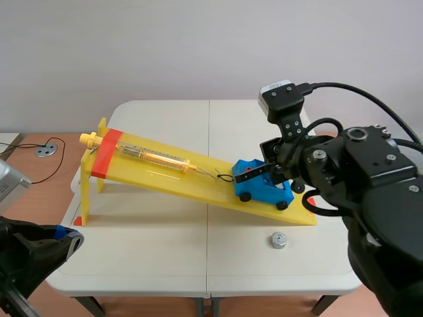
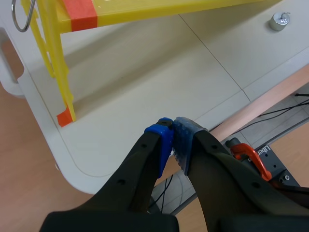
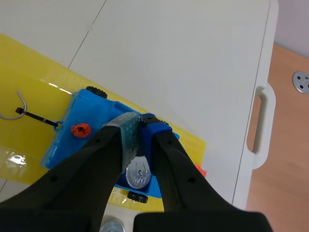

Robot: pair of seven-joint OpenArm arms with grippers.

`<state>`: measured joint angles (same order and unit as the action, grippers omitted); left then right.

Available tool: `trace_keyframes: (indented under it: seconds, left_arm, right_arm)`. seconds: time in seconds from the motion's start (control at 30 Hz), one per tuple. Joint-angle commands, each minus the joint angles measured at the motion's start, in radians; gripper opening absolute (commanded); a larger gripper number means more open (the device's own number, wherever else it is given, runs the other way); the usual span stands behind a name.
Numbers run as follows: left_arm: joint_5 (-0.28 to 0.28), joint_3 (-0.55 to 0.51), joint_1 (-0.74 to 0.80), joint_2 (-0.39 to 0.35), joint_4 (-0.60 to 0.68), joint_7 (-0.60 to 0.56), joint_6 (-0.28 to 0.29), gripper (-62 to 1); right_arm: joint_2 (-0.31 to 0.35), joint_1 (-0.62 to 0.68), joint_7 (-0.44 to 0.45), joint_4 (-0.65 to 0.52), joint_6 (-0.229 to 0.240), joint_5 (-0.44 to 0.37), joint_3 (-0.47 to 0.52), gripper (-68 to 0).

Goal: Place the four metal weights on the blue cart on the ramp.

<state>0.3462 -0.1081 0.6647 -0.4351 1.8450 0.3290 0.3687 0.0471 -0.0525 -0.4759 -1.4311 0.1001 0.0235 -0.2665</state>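
Weight on one blue cart, second weight on table

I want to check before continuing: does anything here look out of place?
One weight lies on the table, just off the low end of the ramp, not in the cart. Nothing else stands out.

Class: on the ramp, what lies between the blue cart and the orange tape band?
A clear tubular spring scale lies along the yellow ramp, its hook toward the blue cart; the scene view shows it.
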Motion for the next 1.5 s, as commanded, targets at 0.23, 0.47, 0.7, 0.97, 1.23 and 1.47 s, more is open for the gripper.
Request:
trace_keyframes:
  seconds: [0.23,0.47,0.7,0.97,1.23,1.47]
  left_arm:
    - [0.080,-0.012,-0.020,0.005,0.071,-0.092,0.020,-56.9]
    - [0.080,-0.012,-0.020,0.005,0.071,-0.092,0.020,-56.9]
    - [0.080,-0.012,-0.020,0.005,0.071,-0.092,0.020,-56.9]
    - [0.080,-0.012,-0.020,0.005,0.071,-0.092,0.020,-56.9]
    - [0.080,-0.012,-0.020,0.005,0.071,-0.092,0.020,-56.9]
    - [0.080,-0.012,-0.020,0.005,0.071,-0.092,0.020,-56.9]
  right_arm:
    - [-0.012,-0.160,0.153,-0.012,-0.086,0.000,0.008,-66.8]
    - [-0.029,-0.182,0.164,0.032,-0.086,0.000,0.003,-66.9]
    - [-0.028,-0.180,0.162,0.032,-0.079,0.000,0.003,-55.9]
    - [0.005,-0.155,0.113,-0.052,-0.064,-0.061,0.008,-46.8]
    - [0.134,-0.014,0.019,-0.325,-0.008,-0.194,0.077,-46.7]
    - [0.257,0.167,-0.039,-0.508,0.060,-0.306,0.209,-42.5]
